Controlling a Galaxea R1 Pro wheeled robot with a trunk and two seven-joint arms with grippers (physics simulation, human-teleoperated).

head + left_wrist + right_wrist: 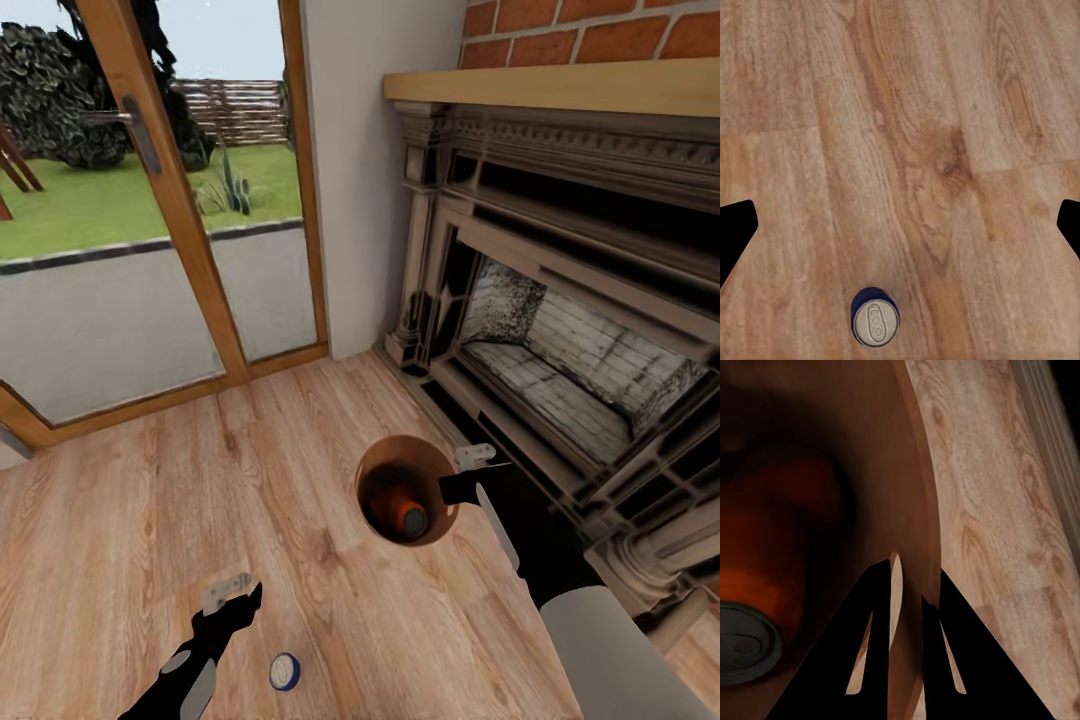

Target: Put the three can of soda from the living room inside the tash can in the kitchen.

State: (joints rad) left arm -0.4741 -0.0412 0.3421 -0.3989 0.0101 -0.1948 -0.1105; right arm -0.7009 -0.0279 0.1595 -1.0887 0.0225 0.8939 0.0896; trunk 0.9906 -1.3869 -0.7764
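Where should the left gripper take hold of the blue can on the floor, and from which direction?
The blue can stands upright on the wood floor, its grey top facing up, clear of other things. Probably best to come down from above with the left gripper, jaws wide, and close on the round side wall just below the rim.

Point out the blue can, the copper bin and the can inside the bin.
blue can [875,322], left wrist view, on its grey top.
copper bin [377,466], head view, on its rim.
can inside the bin [413,519], head view, on its grey top.
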